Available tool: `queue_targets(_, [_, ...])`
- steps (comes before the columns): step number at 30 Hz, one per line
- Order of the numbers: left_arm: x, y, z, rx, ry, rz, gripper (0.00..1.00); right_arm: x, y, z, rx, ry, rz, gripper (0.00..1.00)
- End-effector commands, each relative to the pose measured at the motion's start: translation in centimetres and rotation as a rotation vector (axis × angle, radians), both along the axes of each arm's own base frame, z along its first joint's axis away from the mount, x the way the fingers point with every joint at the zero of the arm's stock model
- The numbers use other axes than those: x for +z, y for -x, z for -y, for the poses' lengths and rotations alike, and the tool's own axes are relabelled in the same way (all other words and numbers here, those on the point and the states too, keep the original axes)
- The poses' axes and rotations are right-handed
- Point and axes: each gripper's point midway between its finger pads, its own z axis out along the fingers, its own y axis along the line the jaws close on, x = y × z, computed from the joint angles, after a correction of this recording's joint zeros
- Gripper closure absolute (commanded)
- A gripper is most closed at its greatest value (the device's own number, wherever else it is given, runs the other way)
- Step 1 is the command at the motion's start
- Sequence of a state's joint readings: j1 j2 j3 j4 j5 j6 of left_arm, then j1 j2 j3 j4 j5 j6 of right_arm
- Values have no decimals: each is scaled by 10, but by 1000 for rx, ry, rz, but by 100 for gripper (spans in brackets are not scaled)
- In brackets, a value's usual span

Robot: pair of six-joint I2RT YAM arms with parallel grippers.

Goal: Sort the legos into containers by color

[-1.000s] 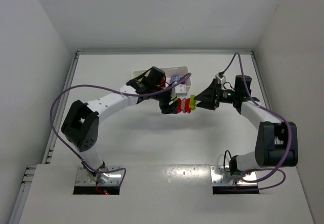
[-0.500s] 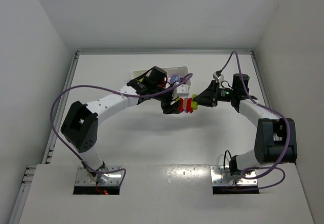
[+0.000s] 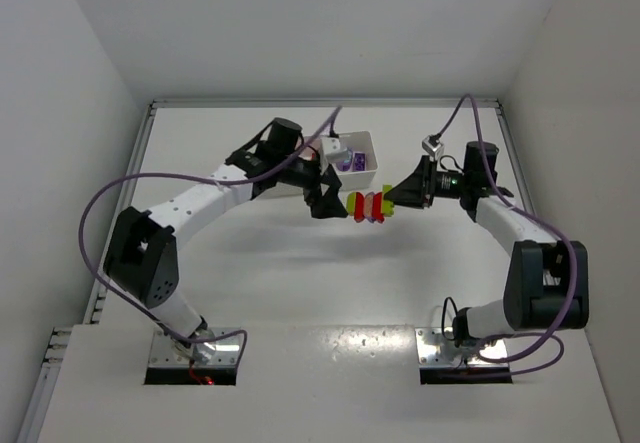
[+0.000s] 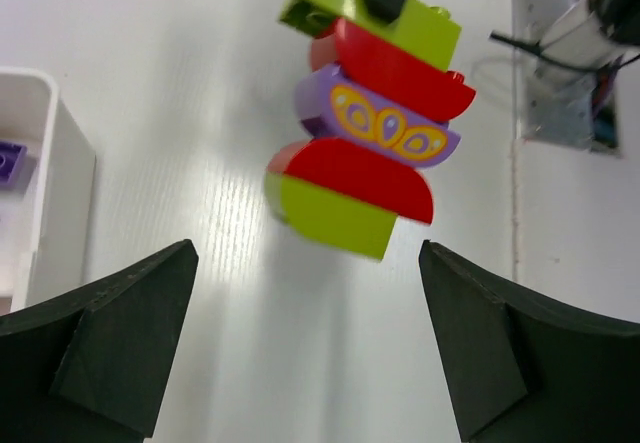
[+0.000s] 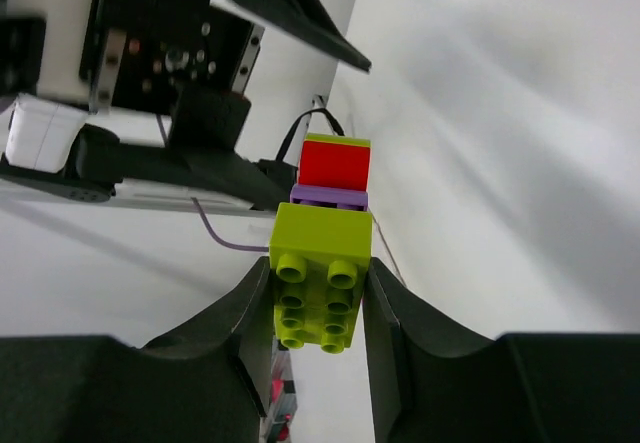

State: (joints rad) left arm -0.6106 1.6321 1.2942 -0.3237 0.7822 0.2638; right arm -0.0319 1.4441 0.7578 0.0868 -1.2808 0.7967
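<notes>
A stack of stuck-together legos (image 3: 368, 206), yellow-green, red and purple, hangs above the table. My right gripper (image 3: 392, 199) is shut on its yellow-green end brick (image 5: 320, 273), which sits between both fingers (image 5: 250, 328). In that view the purple and red bricks (image 5: 335, 163) stick out past it. My left gripper (image 3: 325, 203) is open just left of the stack and does not touch it. In the left wrist view the stack (image 4: 370, 133) hangs ahead of the wide-apart fingers (image 4: 130, 333). The white tray (image 3: 372, 148) of containers lies behind, with a purple lego (image 3: 350, 162) inside.
The tray's corner (image 4: 50, 183) shows at the left of the left wrist view, a purple brick (image 4: 8, 158) in it. Purple cables (image 3: 130, 183) loop off both arms. White walls close in the table on three sides.
My left gripper has let go of the stack, opened wide and drawn back to the left. My right gripper has shut on the stack's yellow-green end and now holds it alone.
</notes>
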Motion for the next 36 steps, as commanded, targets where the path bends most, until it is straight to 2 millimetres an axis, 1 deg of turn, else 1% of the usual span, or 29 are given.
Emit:
queue_targets(1, [47, 6, -14, -6, 154, -105, 0, 36, 4, 2, 57, -23, 170, 100])
queue_targets(2, [55, 9, -23, -38, 196, -156, 0, 38, 6, 2, 70, -25, 197, 100])
queue_targets(3, [53, 10, -26, -53, 211, -215, 0, 38, 6, 2, 71, -22, 209, 100])
queue_targets(4, [55, 10, -30, -68, 231, -269, 0, 37, 7, 2, 73, -20, 211, 100])
queue_targets(5, [44, 10, -29, -71, 237, -405, 4, 42, 8, 2, 82, -24, 229, 100])
queue_targets(6, [51, 15, -30, -143, 271, -476, 8, 42, 8, 2, 83, -22, 238, 100])
queue_targets(7, [48, 15, -28, -167, 275, -542, 15, 43, 7, 2, 83, -22, 247, 100])
queue_targets(9, [39, 15, -25, -226, 284, -667, 19, 47, 9, -1, 102, -27, 258, 100])
queue_targets(11, [37, 13, -24, -245, 287, -706, 23, 53, 4, -1, 102, -25, 284, 100])
queue_targets(12, [36, 8, -21, -259, 292, -711, 23, 51, 4, -1, 110, -30, 274, 100])
queue_targets(13, [39, 9, -22, -288, 301, -734, 23, 54, 2, -1, 110, -29, 286, 100])
queue_targets(15, [38, 6, -21, -299, 302, -764, 23, 56, 0, -1, 110, -29, 289, 100])
queue_targets(17, [39, 3, -19, -301, 304, -755, 24, 57, -1, -3, 119, -30, 291, 100])
queue_targets(18, [35, 5, -16, -304, 296, -775, 24, 59, -3, -3, 120, -30, 300, 100])
queue_targets(19, [39, 5, -17, -315, 301, -770, 24, 59, -2, -3, 119, -30, 291, 100])
queue_targets(21, [39, 7, -17, -322, 304, -777, 25, 58, -2, -3, 120, -29, 290, 100])
queue_targets(22, [41, 9, -14, -339, 308, -748, 25, 58, -2, -3, 120, -29, 290, 100])
queue_targets(24, [42, 11, -15, -352, 317, -740, 29, 57, -2, -6, 122, -25, 290, 100])
queue_targets(26, [49, 10, -15, -358, 322, -718, 30, 54, 0, -6, 121, -26, 279, 100])
queue_targets(27, [48, 10, -15, -355, 320, -730, 31, 54, 0, -6, 121, -26, 279, 100])
queue_targets(29, [55, 11, -11, -373, 324, -699, 31, 51, 0, -8, 130, -28, 269, 100])
queue_targets(30, [54, 11, -11, -370, 322, -708, 33, 54, -1, -8, 131, -28, 278, 100])
queue_targets(32, [61, 9, -10, -377, 328, -685, 33, 54, 1, -11, 140, -29, 278, 100])
queue_targets(33, [61, 12, -7, -387, 324, -687, 33, 54, -2, -11, 140, -29, 276, 100])
queue_targets(35, [64, 11, -7, -390, 327, -676, 33, 53, -4, -11, 132, -24, 276, 100])
queue_targets(36, [67, 14, -3, -403, 326, -668, 33, 51, -4, -13, 141, -25, 276, 100])
